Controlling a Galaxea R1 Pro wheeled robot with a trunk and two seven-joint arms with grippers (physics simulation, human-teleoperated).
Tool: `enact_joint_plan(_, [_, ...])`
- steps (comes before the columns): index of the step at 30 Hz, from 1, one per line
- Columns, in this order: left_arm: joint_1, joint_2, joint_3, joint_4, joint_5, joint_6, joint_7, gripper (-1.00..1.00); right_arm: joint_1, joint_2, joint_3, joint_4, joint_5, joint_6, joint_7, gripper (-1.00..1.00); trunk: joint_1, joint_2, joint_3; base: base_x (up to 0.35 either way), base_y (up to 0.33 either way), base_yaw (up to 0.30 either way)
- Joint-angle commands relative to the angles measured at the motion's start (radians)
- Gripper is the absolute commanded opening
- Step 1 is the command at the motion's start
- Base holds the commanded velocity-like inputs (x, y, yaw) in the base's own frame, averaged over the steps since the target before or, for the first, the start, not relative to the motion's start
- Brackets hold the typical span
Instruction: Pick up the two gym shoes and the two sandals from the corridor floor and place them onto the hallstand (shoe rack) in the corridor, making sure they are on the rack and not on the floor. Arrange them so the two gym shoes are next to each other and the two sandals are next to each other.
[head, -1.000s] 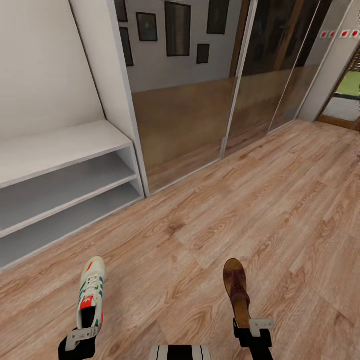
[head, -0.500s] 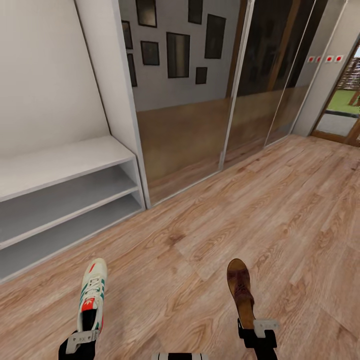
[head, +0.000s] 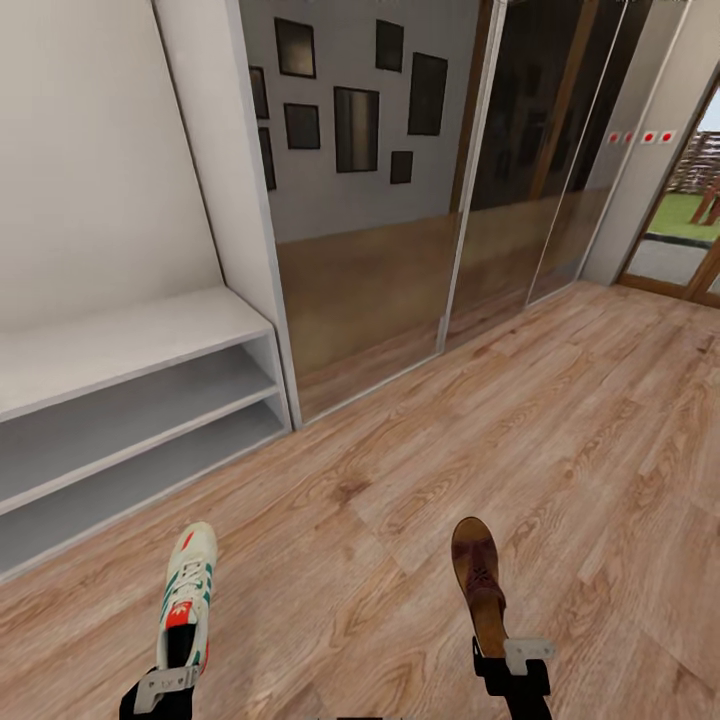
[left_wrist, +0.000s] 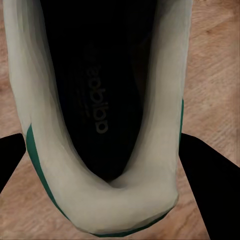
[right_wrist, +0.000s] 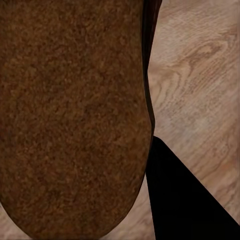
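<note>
In the head view a white gym shoe (head: 187, 595) with green stripes and a red tongue patch points forward, its heel in my left gripper (head: 170, 672), which is shut on it. The left wrist view looks into this gym shoe (left_wrist: 100, 100), with a black finger (left_wrist: 212, 192) on each side of the heel. A dark-brown sandal (head: 478, 582) also points forward, its heel in my shut right gripper (head: 500, 655). Its brown insole (right_wrist: 70, 115) shows in the right wrist view beside one black finger (right_wrist: 185, 200). The white-grey hallstand (head: 130, 335) stands at the left, its two low shelves bare.
Mirrored sliding doors (head: 380, 270) run along the wall right of the hallstand. An open doorway (head: 690, 230) lies at the far right. Wood-plank corridor floor (head: 560, 430) stretches ahead between me and the doors.
The whole picture has shifted as the camera moved: the hallstand and doors sit a little lower and further off. Both grippers keep the same hold on the gym shoe and the sandal.
</note>
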Motion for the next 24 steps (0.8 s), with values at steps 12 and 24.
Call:
enact_joint_plan(12, [-0.001,0.005,0.005,0.005,-0.026,-0.004,0.009,-1.00,-0.001,-0.008,-0.009,0.002,0.008,-0.003,0.000,-1.00,-0.046,0.084,0.051,0.000,0.000,0.000])
enact_joint_plan(24, [-0.001,0.004,0.002,0.004,-0.030,-0.007,0.009,-1.00,-0.001,-0.008,-0.012,0.008,0.009,-0.003,0.000,-1.00,-0.050,0.091,0.072,0.000,0.000,0.000])
